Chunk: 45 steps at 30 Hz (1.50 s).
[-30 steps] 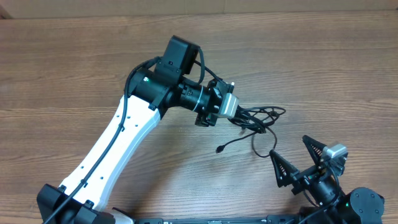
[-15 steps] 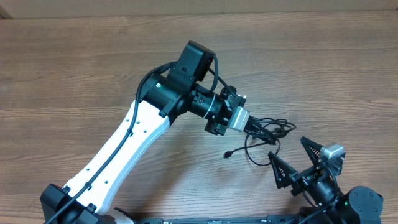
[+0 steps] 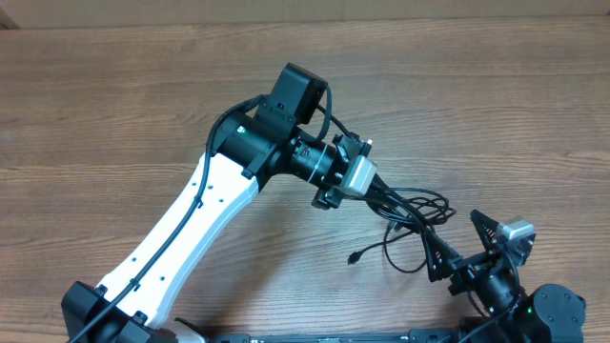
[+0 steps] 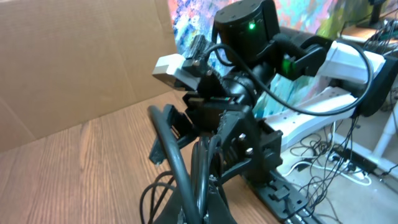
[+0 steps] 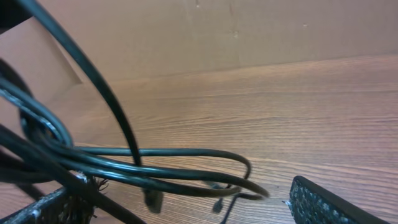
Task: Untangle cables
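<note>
The left gripper (image 3: 375, 190) is clamped on the cables (image 3: 416, 211), pinching the bundle where several black strands run together. The loops fan out from it over the table (image 3: 114, 95) toward the corner by the right arm's base; one loose plug tip (image 3: 353, 257) lies nearer that arm-side edge. The right gripper (image 3: 456, 246) stands with its jaws spread wide and holds nothing; in its wrist view the strands cross just ahead of its finger pad (image 5: 320, 200). The step in hand looks to be a second grasp. It would go best if the right arm closed on one strand only, preferably an outer loop, apart from the left's pinch; the left should hold firm while the right draws slowly toward the edge, so that knots loosen rather than tighten.
</note>
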Each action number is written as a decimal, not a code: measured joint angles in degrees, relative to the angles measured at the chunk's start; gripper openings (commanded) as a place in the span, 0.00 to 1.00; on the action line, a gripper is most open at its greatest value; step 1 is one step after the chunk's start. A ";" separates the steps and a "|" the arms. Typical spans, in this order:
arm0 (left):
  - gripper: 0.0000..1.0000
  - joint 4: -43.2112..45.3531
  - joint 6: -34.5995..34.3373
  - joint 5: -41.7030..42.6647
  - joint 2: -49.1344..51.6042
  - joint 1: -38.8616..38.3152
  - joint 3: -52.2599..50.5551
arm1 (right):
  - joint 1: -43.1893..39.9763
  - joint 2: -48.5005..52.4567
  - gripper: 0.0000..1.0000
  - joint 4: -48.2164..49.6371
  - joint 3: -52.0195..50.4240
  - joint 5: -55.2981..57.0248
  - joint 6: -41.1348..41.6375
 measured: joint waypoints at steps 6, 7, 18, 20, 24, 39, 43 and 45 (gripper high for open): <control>0.04 -1.29 -0.17 0.42 0.00 -0.02 0.00 | 0.00 0.00 0.96 2.95 0.00 0.63 3.13; 0.04 -1.27 -0.17 0.39 0.00 -0.02 0.00 | 0.00 -0.02 0.96 3.63 0.00 0.15 3.32; 0.04 -1.20 -0.17 0.17 0.00 -1.03 0.00 | 0.00 0.00 0.96 7.08 0.00 -4.90 5.60; 0.04 -0.81 -0.11 -0.59 0.00 -2.29 0.00 | 0.00 0.00 0.96 8.46 0.00 -6.58 5.73; 0.04 0.72 0.11 -2.08 0.00 -3.93 0.00 | 0.00 0.00 0.96 8.96 0.00 -8.70 5.75; 0.04 4.22 0.87 -8.09 -0.11 -4.17 0.00 | -0.04 0.00 0.96 7.78 0.00 -7.41 5.86; 0.04 4.28 1.20 -10.36 -0.13 -4.17 0.00 | -0.04 0.00 0.96 7.52 0.00 -6.34 5.88; 0.04 4.28 1.36 -10.84 -0.15 -4.15 0.00 | -0.04 0.00 0.96 7.48 0.00 -6.21 5.88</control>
